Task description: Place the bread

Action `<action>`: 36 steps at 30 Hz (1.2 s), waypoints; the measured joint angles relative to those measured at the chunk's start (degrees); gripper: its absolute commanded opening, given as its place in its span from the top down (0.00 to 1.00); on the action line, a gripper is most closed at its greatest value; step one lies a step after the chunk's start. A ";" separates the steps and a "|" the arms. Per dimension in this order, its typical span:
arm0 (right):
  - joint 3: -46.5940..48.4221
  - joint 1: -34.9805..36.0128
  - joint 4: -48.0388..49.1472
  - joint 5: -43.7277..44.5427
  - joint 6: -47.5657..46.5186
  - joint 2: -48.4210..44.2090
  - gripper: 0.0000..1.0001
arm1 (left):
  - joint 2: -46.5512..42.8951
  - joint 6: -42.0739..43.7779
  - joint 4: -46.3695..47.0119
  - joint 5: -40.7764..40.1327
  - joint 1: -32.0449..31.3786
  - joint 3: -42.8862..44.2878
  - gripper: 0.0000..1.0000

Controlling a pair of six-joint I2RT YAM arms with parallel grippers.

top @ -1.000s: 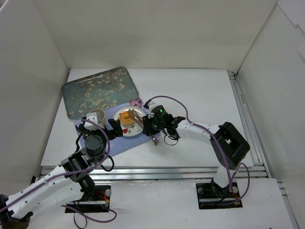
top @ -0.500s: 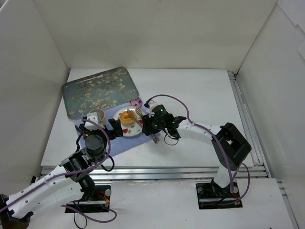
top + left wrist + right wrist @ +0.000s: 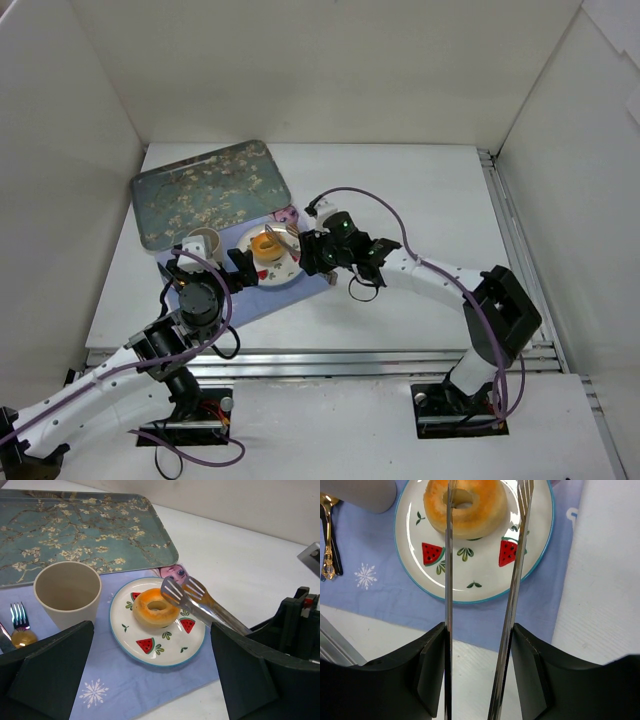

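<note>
Plainly, the bread (image 3: 156, 607) lies flat on a white plate (image 3: 150, 656) printed with watermelon slices, toward the plate's far-left part, its centre hole facing up. The plate rests on a pale blue placemat (image 3: 112, 687) with a snowflake mark, and the placemat lies on the white counter (image 3: 420, 200).

The right fingers (image 3: 427, 675) pinch a pair of metal tongs (image 3: 200, 602) from the outside, one finger against each arm of the tongs. The two arms stand apart and are not closed on the bun. From the right wrist camera one arm crosses in front of the bread's hole and the other passes to its right, over the plate's rim. From the left wrist camera the slotted tips hang just beside the bread on its right; whether they touch it I cannot tell.

The left fingers (image 3: 50, 675) are spread wide with nothing between them, low over the near edge of the placemat – plate and bread show in the gap.

A beige cup (image 3: 67, 592) stands upright on the placemat just left of the plate. A fork (image 3: 17, 617) with an iridescent head lies further left. Beyond them, a blue-green tray (image 3: 75, 530) patterned with blossom branches lies on the counter, its near edge meeting the placemat.
</note>
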 measured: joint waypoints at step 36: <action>8.46 -23.76 -8.13 0.68 -17.73 9.86 0.50 | -1.64 0.00 0.07 2.14 0.00 0.00 0.01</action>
